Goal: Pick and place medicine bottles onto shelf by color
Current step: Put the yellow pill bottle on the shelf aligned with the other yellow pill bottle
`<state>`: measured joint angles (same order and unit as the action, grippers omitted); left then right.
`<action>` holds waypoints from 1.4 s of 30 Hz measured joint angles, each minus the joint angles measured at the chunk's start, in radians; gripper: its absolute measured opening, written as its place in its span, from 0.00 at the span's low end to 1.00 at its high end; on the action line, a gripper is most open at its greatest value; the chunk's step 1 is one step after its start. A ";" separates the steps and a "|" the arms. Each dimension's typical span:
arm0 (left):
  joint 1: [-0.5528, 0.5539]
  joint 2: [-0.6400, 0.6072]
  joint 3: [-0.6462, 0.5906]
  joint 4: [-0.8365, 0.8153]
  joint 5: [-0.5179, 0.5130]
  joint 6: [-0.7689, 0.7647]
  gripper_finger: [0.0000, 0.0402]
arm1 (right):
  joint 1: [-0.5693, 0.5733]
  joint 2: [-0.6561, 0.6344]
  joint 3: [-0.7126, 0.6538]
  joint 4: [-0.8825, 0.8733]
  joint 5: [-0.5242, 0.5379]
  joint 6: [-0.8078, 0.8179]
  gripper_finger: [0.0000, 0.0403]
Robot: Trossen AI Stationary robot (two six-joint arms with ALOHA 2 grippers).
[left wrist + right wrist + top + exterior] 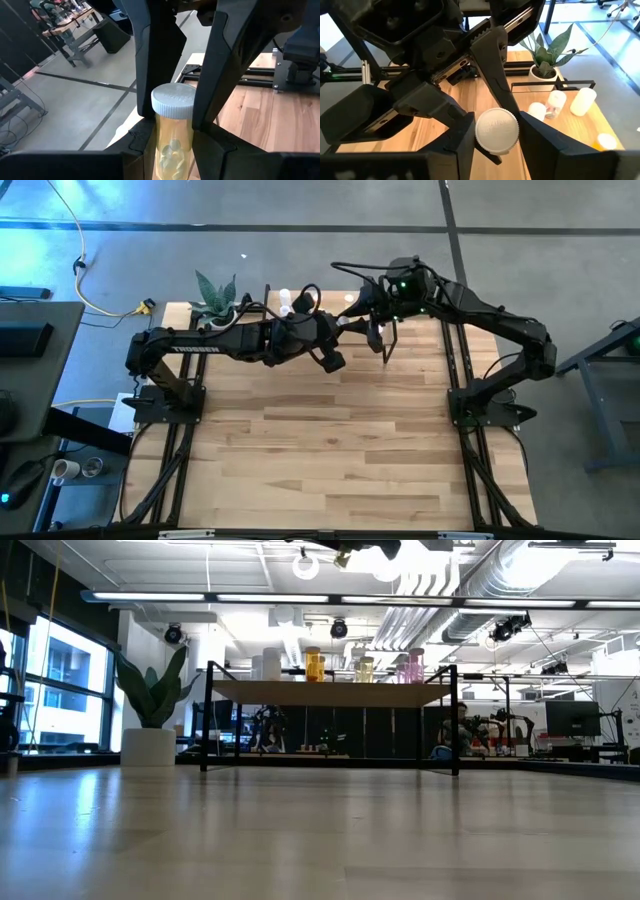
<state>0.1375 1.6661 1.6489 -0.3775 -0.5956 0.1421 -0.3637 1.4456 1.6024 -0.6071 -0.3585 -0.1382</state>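
Take the potted plant (pixel 216 298) as your landmark: spiky green leaves in a white pot, standing at the far left corner of the striped wooden counter (pixel 330 450). Left of the plant you see a yellow cable (pixel 100 300) lying across the grey floor (pixel 560 240). Behind the plant in the low view, tall windows (pixel 60 690); to its right, overhead pipes and ducting (pixel 450 580).

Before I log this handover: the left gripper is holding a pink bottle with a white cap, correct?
Not pink. The bottle held in the left gripper is yellow-tinted, with pills inside, as the left wrist view shows. The white cap is right, and the right gripper is up at that cap.
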 joint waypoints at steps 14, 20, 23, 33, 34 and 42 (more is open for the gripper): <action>-0.001 0.000 0.000 -0.046 0.005 0.001 0.39 | 0.000 0.002 -0.001 -0.035 0.017 0.057 0.33; -0.001 0.000 0.000 -0.068 0.004 -0.015 0.50 | 0.000 0.002 -0.001 -0.043 0.019 0.080 0.33; -0.001 0.000 0.000 -0.078 0.000 -0.014 0.53 | 0.000 0.002 -0.001 -0.047 0.019 0.096 0.31; 0.003 -0.035 0.001 -0.144 -0.063 0.012 0.55 | -0.002 -0.007 -0.001 -0.050 0.069 0.114 0.27; 0.005 -0.036 0.001 -0.142 -0.063 0.017 0.55 | -0.002 -0.010 -0.001 -0.050 0.069 0.115 0.27; 0.013 -0.097 0.001 -0.211 -0.068 0.028 0.55 | -0.004 -0.052 -0.001 -0.061 0.116 0.116 0.27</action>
<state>0.1501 1.5693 1.6497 -0.5881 -0.6640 0.1699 -0.3675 1.3936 1.6012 -0.6680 -0.2425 -0.0223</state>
